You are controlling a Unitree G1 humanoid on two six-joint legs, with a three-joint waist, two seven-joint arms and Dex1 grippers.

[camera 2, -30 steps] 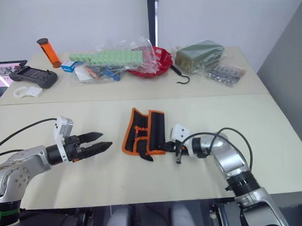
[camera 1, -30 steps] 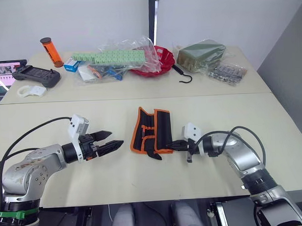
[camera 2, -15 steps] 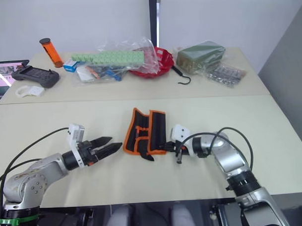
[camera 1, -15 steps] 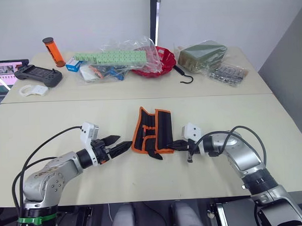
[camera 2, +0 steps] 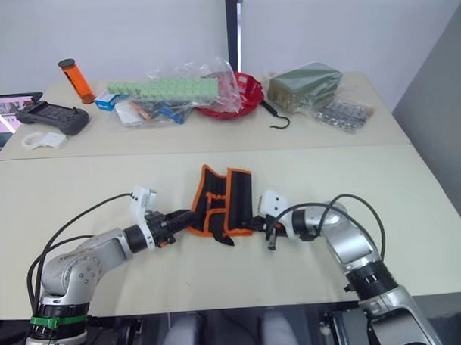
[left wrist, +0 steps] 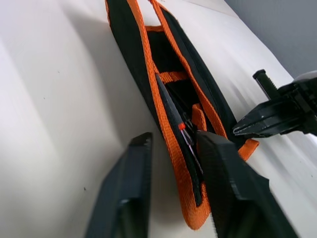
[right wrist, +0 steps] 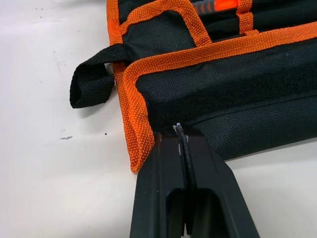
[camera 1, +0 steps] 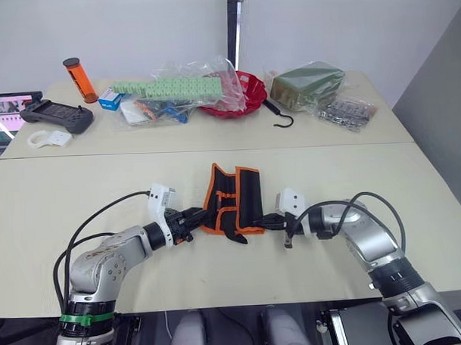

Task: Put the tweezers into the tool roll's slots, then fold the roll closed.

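Folding the roll from both edges

We see the tool roll [camera 1: 233, 200] lying half folded between our two grippers. The left gripper [left wrist: 173, 148] has its jaws spread astride the roll's near orange edge; tweezers [left wrist: 174, 116] sit tucked just ahead of them. The right gripper [right wrist: 182, 136] has its jaws pressed together, tips touching the opposite flap. We judge a good fold needs the left jaws to close on the edge alone, without dragging the tweezers out. Beyond the jaws, the cream table [camera 1: 102, 184] runs back to bagged clutter, a red bowl [camera 1: 247, 96] and a black hook [camera 1: 283, 119].
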